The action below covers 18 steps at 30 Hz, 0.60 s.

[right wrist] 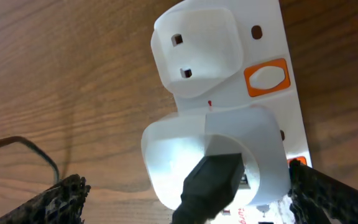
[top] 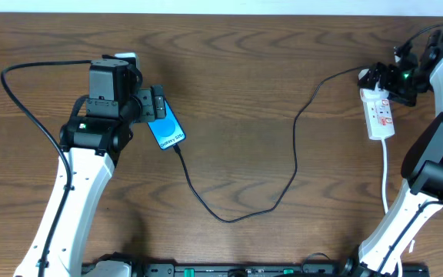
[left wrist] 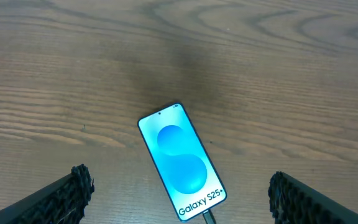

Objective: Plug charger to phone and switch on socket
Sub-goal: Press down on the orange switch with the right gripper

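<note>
The phone [top: 167, 128] lies on the table, blue screen up, showing "Galaxy S25+"; it also shows in the left wrist view [left wrist: 182, 162]. The thin black charger cable [top: 229, 218] has its small plug in the phone's near end [left wrist: 209, 217] and runs in a loop to the socket [top: 381, 115]. My left gripper [top: 158, 103] is open above the phone [left wrist: 180, 185], with a finger on each side and not touching it. My right gripper [top: 377, 79] is open over the socket's far end [right wrist: 185, 186]. It straddles a white adapter [right wrist: 173, 149] with a black plug [right wrist: 213, 180] in it.
The socket strip has orange switches [right wrist: 267, 78] beside its outlets and a second white plug [right wrist: 194, 50] beyond the adapter. Its white cord [top: 385, 173] runs toward the front edge by the right arm. A thicker black robot cable [top: 29, 115] loops at the far left.
</note>
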Each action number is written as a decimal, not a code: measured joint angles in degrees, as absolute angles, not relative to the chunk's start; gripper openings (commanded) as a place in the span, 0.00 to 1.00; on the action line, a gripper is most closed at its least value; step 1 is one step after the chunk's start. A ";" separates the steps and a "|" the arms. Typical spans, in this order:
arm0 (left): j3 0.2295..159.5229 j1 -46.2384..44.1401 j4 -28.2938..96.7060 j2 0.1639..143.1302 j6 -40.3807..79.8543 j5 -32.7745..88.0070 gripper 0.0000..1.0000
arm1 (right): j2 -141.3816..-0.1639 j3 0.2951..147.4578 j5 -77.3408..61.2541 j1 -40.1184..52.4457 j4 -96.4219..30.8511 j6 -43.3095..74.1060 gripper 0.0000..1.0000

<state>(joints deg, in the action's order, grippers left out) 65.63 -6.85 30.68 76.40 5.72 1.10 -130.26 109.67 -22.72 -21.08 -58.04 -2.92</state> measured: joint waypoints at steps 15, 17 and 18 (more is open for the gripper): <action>65.63 -6.85 30.68 76.40 5.72 1.10 0.92 | -129.97 106.37 -22.55 -20.91 -55.24 -2.87 0.99; 65.63 -6.85 30.68 76.40 5.72 1.13 0.92 | -129.95 106.37 -22.61 -20.91 -55.27 -2.87 0.99; 65.63 -6.85 30.68 76.40 5.72 1.10 0.92 | -129.91 106.34 -22.70 -20.91 -55.29 -2.87 0.99</action>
